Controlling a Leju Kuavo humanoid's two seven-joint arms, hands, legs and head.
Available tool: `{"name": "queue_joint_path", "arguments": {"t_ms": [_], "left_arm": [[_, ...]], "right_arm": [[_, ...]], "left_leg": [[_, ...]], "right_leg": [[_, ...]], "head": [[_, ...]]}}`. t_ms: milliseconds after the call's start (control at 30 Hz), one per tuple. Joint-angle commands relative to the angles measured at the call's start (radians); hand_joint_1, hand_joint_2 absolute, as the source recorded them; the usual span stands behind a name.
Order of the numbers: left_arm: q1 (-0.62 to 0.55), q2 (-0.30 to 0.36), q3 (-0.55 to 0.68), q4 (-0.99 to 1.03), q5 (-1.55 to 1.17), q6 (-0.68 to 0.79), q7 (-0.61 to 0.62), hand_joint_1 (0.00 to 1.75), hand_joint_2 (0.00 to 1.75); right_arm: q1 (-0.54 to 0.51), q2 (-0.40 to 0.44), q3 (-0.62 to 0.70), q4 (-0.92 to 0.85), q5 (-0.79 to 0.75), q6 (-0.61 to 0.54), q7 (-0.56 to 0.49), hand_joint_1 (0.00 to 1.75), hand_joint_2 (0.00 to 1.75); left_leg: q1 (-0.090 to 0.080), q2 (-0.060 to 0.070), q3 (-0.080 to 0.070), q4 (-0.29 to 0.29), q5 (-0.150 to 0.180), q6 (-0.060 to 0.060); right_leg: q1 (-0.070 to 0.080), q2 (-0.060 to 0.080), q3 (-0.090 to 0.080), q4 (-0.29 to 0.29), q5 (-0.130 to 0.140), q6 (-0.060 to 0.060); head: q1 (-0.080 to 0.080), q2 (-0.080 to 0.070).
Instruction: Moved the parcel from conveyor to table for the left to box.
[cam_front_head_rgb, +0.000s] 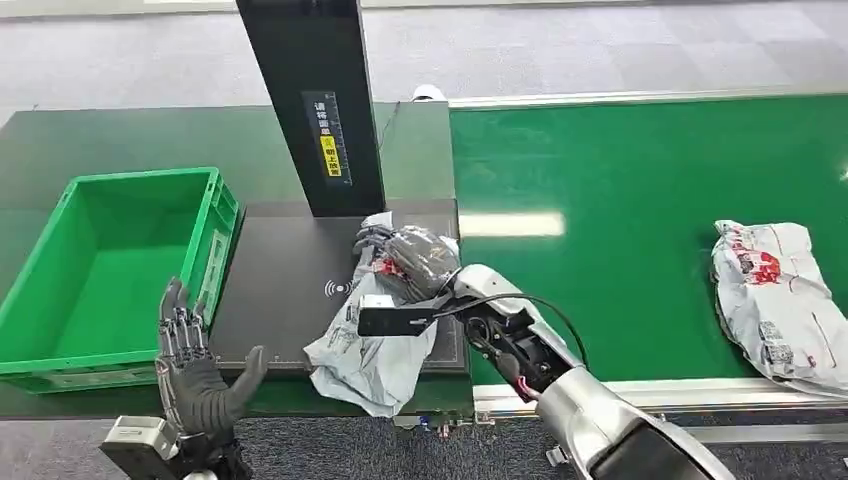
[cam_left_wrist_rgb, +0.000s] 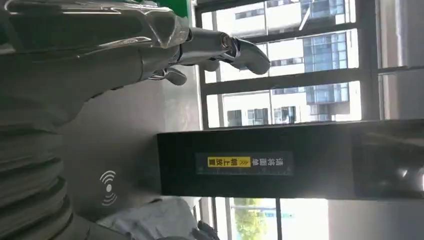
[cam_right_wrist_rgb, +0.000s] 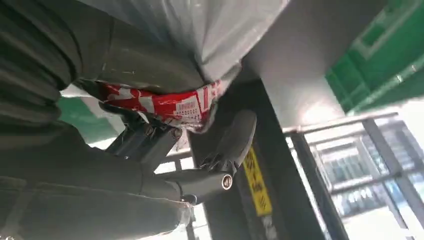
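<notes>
A crumpled grey plastic parcel (cam_front_head_rgb: 368, 352) with red print lies on the black scan pad (cam_front_head_rgb: 280, 290), its lower end hanging over the table's front edge. My right hand (cam_front_head_rgb: 410, 262) lies over its far end and grips it. In the right wrist view the parcel's red-printed edge (cam_right_wrist_rgb: 172, 104) is caught between the thumb (cam_right_wrist_rgb: 235, 140) and the darker fingers. My left hand (cam_front_head_rgb: 195, 372) stands upright and open at the table's front edge, between the green box (cam_front_head_rgb: 215, 230) and the parcel, holding nothing. Its fingers (cam_left_wrist_rgb: 220, 47) are spread, with the parcel (cam_left_wrist_rgb: 150, 220) off to one side.
A black scanner post (cam_front_head_rgb: 310, 100) rises right behind the pad. The green box stands empty on the table's left. A second grey parcel (cam_front_head_rgb: 775, 300) lies on the green conveyor (cam_front_head_rgb: 620, 190) at the far right. A metal rail edges the conveyor's near side.
</notes>
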Motion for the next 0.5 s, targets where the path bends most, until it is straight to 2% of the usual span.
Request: {"name": "queue_joint_path", "arguments": {"t_ms": [33, 167, 433, 500], "left_arm": [[-0.064, -0.008, -0.007, 0.133, 0.000, -0.044, 0.030, 0.00, 1.75], [-0.061, -0.005, -0.013, 0.146, -0.007, -0.038, 0.024, 0.00, 1.75], [-0.058, -0.007, -0.023, 0.163, -0.011, -0.039, 0.024, 0.00, 1.75], [-0.053, -0.009, -0.017, 0.157, -0.015, -0.038, 0.023, 0.00, 1.75]], "right_arm": [[-0.073, -0.014, 0.132, 0.206, 0.017, 0.126, 0.082, 1.75, 1.75], [-0.060, -0.042, 0.119, 0.185, 0.007, 0.108, 0.070, 1.75, 1.75], [-0.048, -0.038, 0.123, 0.172, 0.013, 0.101, 0.068, 1.75, 1.75], [-0.042, -0.038, 0.100, 0.160, 0.011, 0.041, 0.076, 1.75, 1.75]], "left_leg": [[0.000, -0.002, 0.004, -0.002, 0.000, 0.004], [0.000, -0.004, 0.003, -0.002, 0.001, 0.003], [0.000, -0.003, 0.003, -0.001, 0.000, 0.004], [0.000, -0.003, 0.003, -0.002, 0.001, 0.003]], "right_leg": [[0.001, -0.003, 0.005, -0.003, 0.000, -0.004], [0.001, -0.004, 0.004, -0.003, 0.000, -0.004], [0.001, -0.004, 0.004, -0.003, 0.000, -0.004], [0.001, -0.004, 0.004, -0.003, 0.000, -0.004]], "head": [[0.000, 0.000], [0.000, 0.000], [0.000, 0.000], [0.000, 0.000]]}}
